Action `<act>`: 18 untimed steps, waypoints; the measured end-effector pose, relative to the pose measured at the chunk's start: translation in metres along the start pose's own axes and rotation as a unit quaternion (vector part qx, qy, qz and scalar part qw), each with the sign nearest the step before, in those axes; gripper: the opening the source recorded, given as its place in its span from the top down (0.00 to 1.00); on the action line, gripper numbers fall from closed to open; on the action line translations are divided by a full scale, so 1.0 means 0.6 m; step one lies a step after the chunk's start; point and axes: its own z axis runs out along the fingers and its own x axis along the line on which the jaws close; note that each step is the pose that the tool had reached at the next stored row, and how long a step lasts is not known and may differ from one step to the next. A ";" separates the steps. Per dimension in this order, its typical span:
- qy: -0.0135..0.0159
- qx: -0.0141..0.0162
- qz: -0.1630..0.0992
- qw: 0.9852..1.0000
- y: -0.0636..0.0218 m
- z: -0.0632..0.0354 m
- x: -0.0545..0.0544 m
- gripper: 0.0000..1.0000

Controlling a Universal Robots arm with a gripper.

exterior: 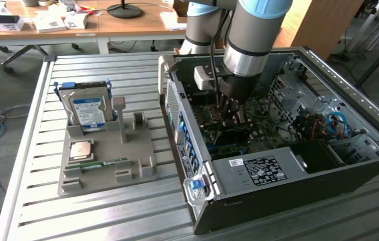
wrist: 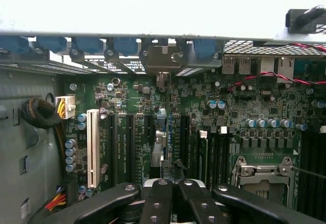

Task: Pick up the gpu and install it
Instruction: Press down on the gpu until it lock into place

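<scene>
A gripper [wrist: 170, 196] fills the nearest part of the wrist view, its dark fingers [wrist: 158, 203] drawn together. Just beyond them, a thin card stands on edge, likely the gpu [wrist: 159, 142], upright in a slot of the green motherboard [wrist: 254, 102]; whether the fingers pinch its top edge is hard to tell. A white slot [wrist: 92, 147] runs parallel beside it, and the card's far end lines up with the case's rear openings, as a seated card must. In the exterior view, the arm [exterior: 253, 35] reaches straight down into the open computer case [exterior: 350, 85]. To the exterior view's left, a grey holder tray [exterior: 135, 170] on the slatted table [exterior: 35, 211] carries a blue-labelled hard drive [exterior: 89, 111].
</scene>
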 end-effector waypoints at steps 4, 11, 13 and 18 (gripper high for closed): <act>0.000 0.000 0.000 1.000 0.000 -0.008 0.000 0.89; 0.000 0.000 0.000 1.000 0.000 -0.029 -0.001 0.89; 0.000 0.000 0.000 1.000 0.000 -0.033 -0.001 0.89; 0.000 0.000 0.000 1.000 0.000 -0.035 -0.001 0.89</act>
